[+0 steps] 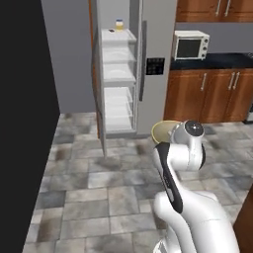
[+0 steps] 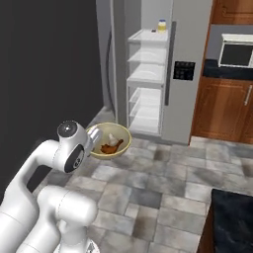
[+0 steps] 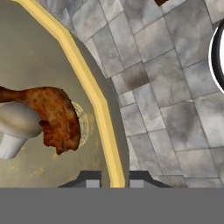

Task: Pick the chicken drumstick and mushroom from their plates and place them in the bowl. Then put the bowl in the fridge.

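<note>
Left base view: arm folded in front of the base, bowl (image 1: 163, 130) carried out ahead of the wrist, only its tan rim peeking past the arm. Fridge (image 1: 123, 69) stands ahead with its door open and white shelves exposed, so it's ready to take the bowl. Microwave (image 1: 190, 44) sits on the counter to the right.

Right base view: bowl held above the floor, well short of the fridge. Drumstick (image 2: 111, 145) and mushroom (image 2: 113, 138) both lie inside, so the loading step looks done and only the fridge step is left. Bowl kept roughly level, likely so the food stays put.

Hand view: gripper (image 3: 113, 180) straddles the bowl's yellow rim, 1 fingertip (image 3: 92, 180) inside, 1 outside, jaws pinching the rim. A rim pinch suits a bowl too wide to span. Drumstick rests against the mushroom on the speckled bottom.
</note>
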Controlling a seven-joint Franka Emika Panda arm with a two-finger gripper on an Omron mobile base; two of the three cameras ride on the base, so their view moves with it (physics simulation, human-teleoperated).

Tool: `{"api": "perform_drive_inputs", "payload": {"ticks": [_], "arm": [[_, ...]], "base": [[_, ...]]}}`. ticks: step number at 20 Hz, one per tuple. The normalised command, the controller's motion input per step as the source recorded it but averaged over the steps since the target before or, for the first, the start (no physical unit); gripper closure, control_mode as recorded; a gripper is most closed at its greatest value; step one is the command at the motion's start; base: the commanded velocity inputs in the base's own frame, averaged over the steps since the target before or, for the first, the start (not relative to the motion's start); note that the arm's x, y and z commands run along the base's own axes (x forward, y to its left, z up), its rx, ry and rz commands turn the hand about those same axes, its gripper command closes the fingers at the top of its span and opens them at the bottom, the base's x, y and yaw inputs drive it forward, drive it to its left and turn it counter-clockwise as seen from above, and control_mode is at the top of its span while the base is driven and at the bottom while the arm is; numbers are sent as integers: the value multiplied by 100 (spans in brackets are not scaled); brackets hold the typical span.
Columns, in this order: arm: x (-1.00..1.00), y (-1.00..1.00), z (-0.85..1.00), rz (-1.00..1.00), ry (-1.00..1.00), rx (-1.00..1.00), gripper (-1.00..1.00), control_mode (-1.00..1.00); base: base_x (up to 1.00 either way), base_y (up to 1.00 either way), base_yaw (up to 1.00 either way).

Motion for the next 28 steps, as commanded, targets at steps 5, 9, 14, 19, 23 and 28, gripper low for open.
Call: {"api": "perform_drive_inputs", "payload": {"ticks": [5, 9, 14, 19, 23, 28], "arm": [[0, 0, 0, 0, 0, 0, 100, 100], [0, 0, 0, 0, 0, 0, 100, 100], [0, 0, 0, 0, 0, 0, 100, 100], [0, 0, 0, 0, 0, 0, 100, 100], [0, 0, 0, 0, 0, 0, 100, 100], [0, 0, 0, 0, 0, 0, 100, 100]], "base": [[94, -18, 4], [88, -27, 11], [80, -35, 11], [70, -43, 9], [63, -48, 9], [51, -51, 13]]}}
